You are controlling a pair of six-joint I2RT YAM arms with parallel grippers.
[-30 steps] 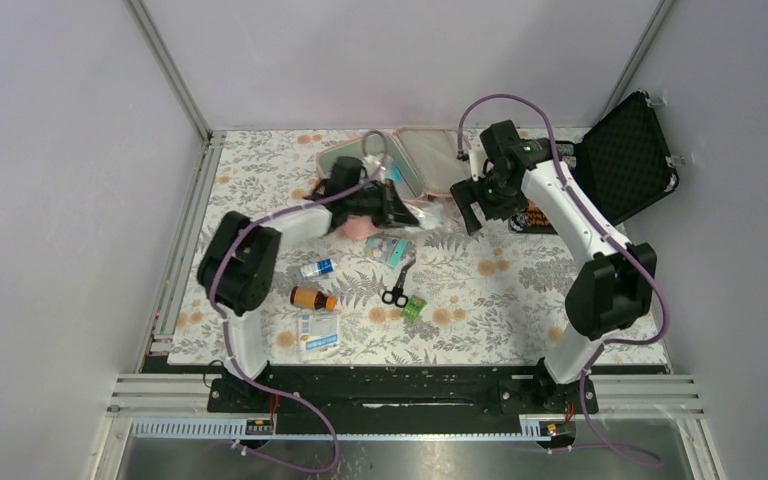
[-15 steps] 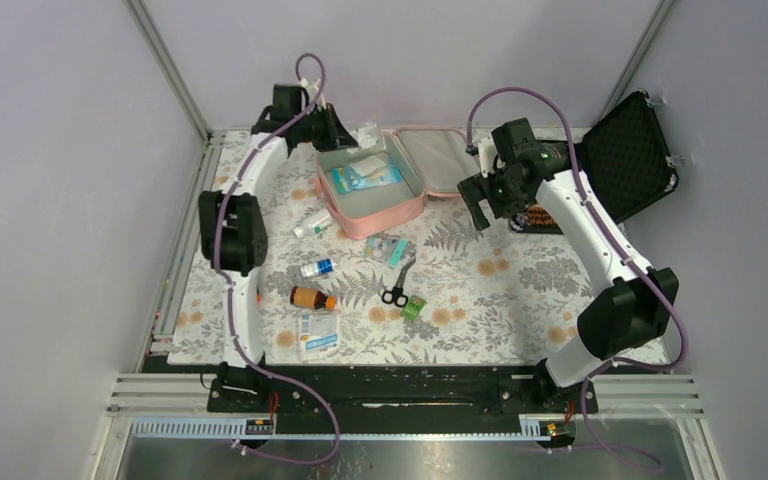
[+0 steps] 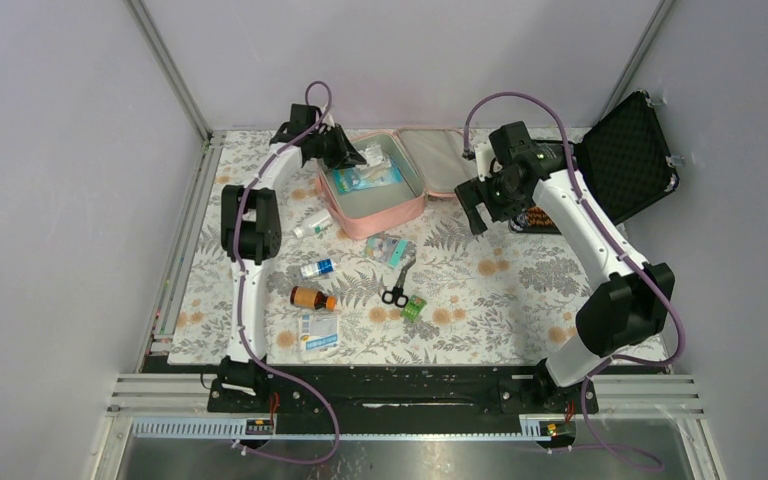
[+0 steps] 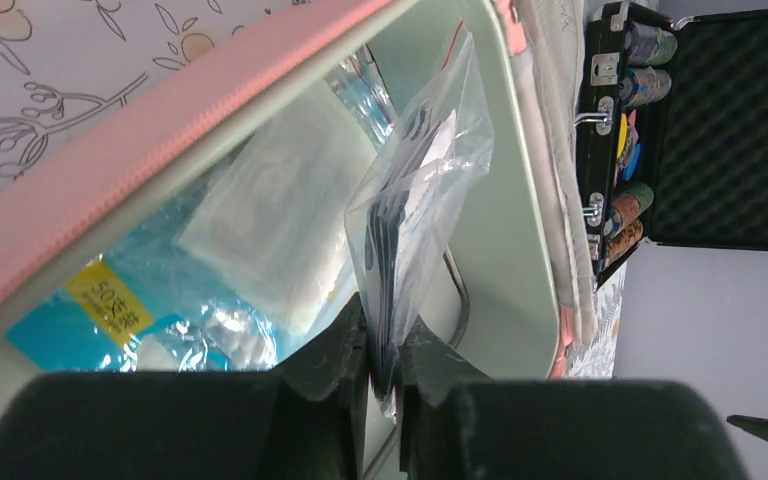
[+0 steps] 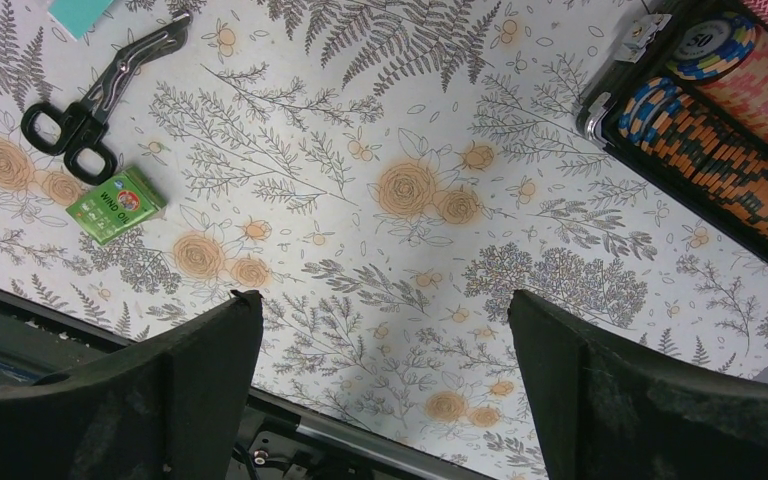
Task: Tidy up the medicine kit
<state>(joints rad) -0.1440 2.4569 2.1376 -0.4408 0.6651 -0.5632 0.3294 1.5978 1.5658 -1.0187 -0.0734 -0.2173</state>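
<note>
The pink medicine kit (image 3: 388, 214) lies open at the back of the table, its lid (image 3: 432, 158) folded to the right. Blue and white packets (image 3: 365, 180) lie in its grey-lined tray. My left gripper (image 3: 353, 153) hangs over the kit's back left corner, shut on a clear plastic bag (image 3: 373, 155). In the left wrist view the fingers (image 4: 382, 345) pinch the bag's (image 4: 415, 195) lower edge above the tray, beside the pink wall (image 4: 160, 165). My right gripper (image 3: 477, 207) is open and empty, right of the kit; it shows wide open over the cloth in its wrist view (image 5: 385, 310).
Loose on the floral cloth in front of the kit: blister packs (image 3: 390, 248), scissors (image 3: 397, 286), green box (image 3: 415, 307), brown bottle (image 3: 312, 298), small white bottle (image 3: 317, 268), white tube (image 3: 311, 225), flat packet (image 3: 318, 331). An open black case (image 3: 625, 160) with chips (image 5: 730, 140) stands at the back right.
My left arm swung from the kit's front to the back left, then moved right over the kit's corner with the bag. The right gripper has barely shifted.
</note>
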